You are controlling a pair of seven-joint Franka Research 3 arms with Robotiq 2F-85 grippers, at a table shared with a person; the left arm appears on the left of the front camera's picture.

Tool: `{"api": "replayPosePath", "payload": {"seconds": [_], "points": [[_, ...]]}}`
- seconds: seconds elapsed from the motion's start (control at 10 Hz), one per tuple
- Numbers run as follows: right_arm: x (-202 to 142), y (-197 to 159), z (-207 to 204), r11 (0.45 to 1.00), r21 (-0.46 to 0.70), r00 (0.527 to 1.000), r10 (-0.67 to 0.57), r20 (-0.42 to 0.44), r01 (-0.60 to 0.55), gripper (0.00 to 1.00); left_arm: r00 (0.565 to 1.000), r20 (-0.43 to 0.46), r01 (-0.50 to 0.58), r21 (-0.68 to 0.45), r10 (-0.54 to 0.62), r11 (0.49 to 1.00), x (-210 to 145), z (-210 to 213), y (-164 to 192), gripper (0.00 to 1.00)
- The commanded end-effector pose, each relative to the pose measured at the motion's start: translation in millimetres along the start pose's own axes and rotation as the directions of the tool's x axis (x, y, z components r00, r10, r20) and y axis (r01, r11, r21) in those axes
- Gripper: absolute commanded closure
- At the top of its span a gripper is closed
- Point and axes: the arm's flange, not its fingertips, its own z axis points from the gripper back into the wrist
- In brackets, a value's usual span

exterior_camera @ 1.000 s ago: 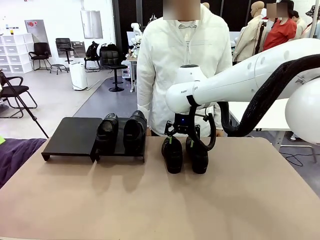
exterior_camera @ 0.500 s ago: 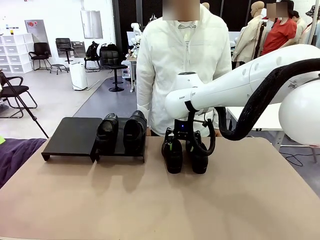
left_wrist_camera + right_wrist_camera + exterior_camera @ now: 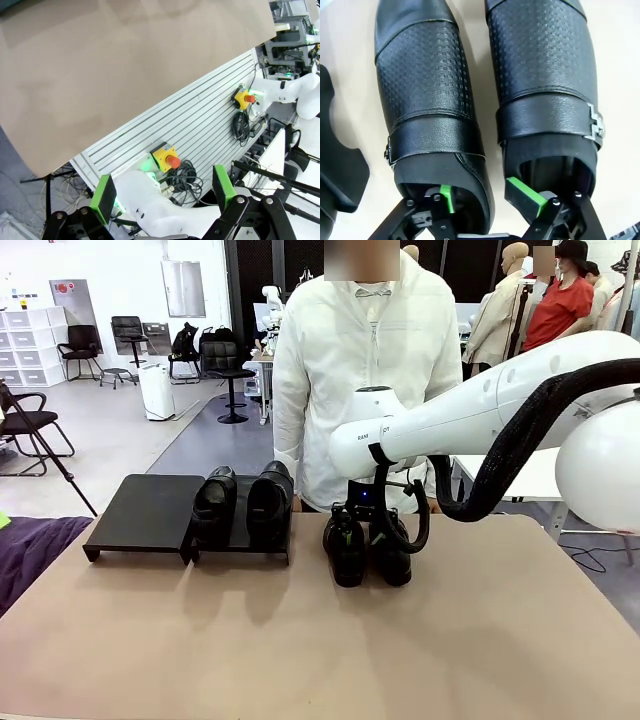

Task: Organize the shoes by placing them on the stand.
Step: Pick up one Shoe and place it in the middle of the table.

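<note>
Shoes number four, all black loafers. Two sit side by side on the right section of the stand (image 3: 140,508): the first shoe (image 3: 215,502) and the second shoe (image 3: 268,498), toes away from the robot. The third shoe (image 3: 345,545) and the fourth shoe (image 3: 393,552) rest on the surface (image 3: 320,640) just right of the stand, close together and parallel, toes toward the robot.

Right pincer (image 3: 483,196): lowered over the heel ends of the third and fourth shoes. One green pad (image 3: 446,196) is inside the third shoe's opening and the other pad (image 3: 522,195) is inside the fourth shoe's opening, with the shoes' two inner walls between them. The jaws are partly drawn in; I cannot tell whether they are clamped on the walls.

Left pincer (image 3: 164,192): released, jaws spread wide with nothing between them, positioned off the surface's edge.

A person (image 3: 365,370) stands at the far side, behind the shoes.
</note>
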Motion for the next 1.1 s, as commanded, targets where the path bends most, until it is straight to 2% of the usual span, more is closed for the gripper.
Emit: {"api": "replayPosePath", "payload": {"seconds": [0.0,0.6,1.0], "points": [[6,2,-1,1.0,0.016,0.999,0.021,-0.026,-0.021,1.0,1.0,0.005,0.018,-0.014,-0.018,1.0,-1,1,-1,0.0],[6,7,0,0.999,0.029,0.999,0.04,-0.032,-0.039,1.0,1.0,0.005,0.018,-0.014,-0.018,1.0,-1,1,-1,0.0],[1,5,15,0.996,0.066,0.998,0.068,-0.018,-0.067,1.0,1.0,0.005,0.018,-0.014,-0.018,1.0,-1,1,-1,0.0]]}}
